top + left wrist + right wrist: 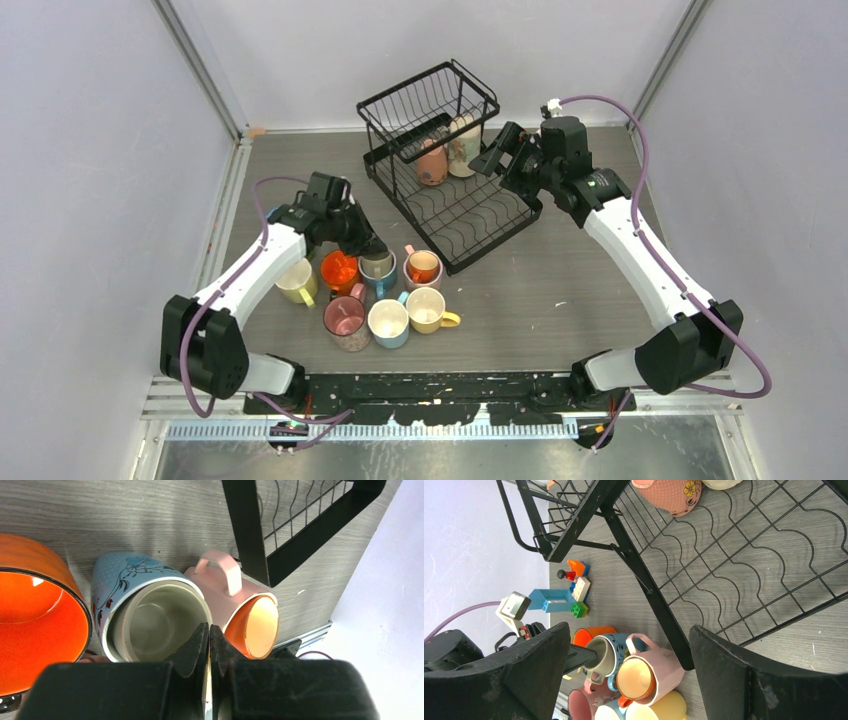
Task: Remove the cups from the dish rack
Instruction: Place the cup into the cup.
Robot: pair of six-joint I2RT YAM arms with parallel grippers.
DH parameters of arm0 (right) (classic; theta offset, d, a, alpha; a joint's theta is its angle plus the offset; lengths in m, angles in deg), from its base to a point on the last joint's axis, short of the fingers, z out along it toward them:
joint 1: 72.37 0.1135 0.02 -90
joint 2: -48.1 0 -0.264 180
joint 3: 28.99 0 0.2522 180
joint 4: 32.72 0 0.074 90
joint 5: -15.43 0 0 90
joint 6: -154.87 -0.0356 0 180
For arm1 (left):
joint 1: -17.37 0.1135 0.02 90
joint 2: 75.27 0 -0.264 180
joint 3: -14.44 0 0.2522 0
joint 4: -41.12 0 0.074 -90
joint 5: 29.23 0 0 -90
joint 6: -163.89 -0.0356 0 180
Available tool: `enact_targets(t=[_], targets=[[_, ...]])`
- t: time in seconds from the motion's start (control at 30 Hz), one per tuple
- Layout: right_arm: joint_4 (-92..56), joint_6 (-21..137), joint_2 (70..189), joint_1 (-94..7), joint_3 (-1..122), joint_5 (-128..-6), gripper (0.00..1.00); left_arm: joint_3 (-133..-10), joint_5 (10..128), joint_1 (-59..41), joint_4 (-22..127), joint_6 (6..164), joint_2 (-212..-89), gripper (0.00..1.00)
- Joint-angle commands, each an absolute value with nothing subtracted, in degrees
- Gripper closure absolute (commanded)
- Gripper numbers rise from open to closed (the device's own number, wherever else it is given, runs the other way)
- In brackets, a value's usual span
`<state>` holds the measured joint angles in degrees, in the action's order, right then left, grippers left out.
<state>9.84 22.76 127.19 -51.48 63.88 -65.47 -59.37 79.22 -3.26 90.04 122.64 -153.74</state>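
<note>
In the lower tray of the black wire dish rack (470, 215) we've two cups to go, a salmon dotted mug (432, 165) and a beige mug (463, 150): right gripper (494, 155) gapes beside them and next must straddle a rim; left gripper (209, 630) is clenched, apparently empty, over the unloaded light-blue floral mug (125, 585).

Bright, even overhead light; soft shadows on the bench (560, 290). Small glare inside the orange cup (40, 610). Close-up fingers (192, 647) slightly soft, dark.
</note>
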Motion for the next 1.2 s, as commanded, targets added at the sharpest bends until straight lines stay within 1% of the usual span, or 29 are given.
enact_targets(t=[0.0,0.1,0.23,0.4,0.47,0.67,0.77,0.8,0.83,0.87,1.17], targets=[[9.19,23.69,124.83,-51.24,65.75,-65.43,0.08,-63.58,78.32,-3.38,91.24,121.04,-152.61,0.93],[9.46,23.8,124.74,-51.21,66.15,-65.57,0.08,-64.91,77.55,-3.38,92.21,120.59,-151.78,0.91],[10.0,23.91,124.65,-51.18,66.96,-65.99,0.08,-67.25,77.2,-3.38,93.44,119.83,-150.47,0.85],[10.44,24.17,124.6,-51.19,67.4,-66.76,0.07,-70.08,77.82,-3.38,94.04,118.88,-147.84,0.7],[10.49,24.32,124.45,-51.19,67.37,-67.36,0.07,-70.85,78.06,-3.37,94.11,118.4,-146.73,0.62],[9.26,24.77,124.38,-51.24,66.58,-68.63,0.0,-72.28,80.3,-3.38,92.97,117.58,-143.9,0.28],[8.37,24.88,124.71,-51.2,66.45,-69.26,0.0,-73.04,81.44,-3.38,92.61,117.12,-143.15,0.19],[7.99,24.89,124.85,-51.2,66.21,-69.38,0.0,-73.32,81.8,-3.38,92.56,116.93,-142.95,0.13],[7.49,24.88,124.97,-51.23,66.1,-69.6,0.0,-73.5,82.24,-3.38,92.39,116.81,-142.81,0.05],[6.99,24.94,125.12,-51.2,65.81,-69.86,0.0,-73.6,82.74,-3.38,92.31,116.66,-142.65,0.01],[3.0,24.39,128.62,-51.54,64.15,-71.43,0.0,-74.4,83.57,-3.38,90.85,116.74,-142.66,0.0]])
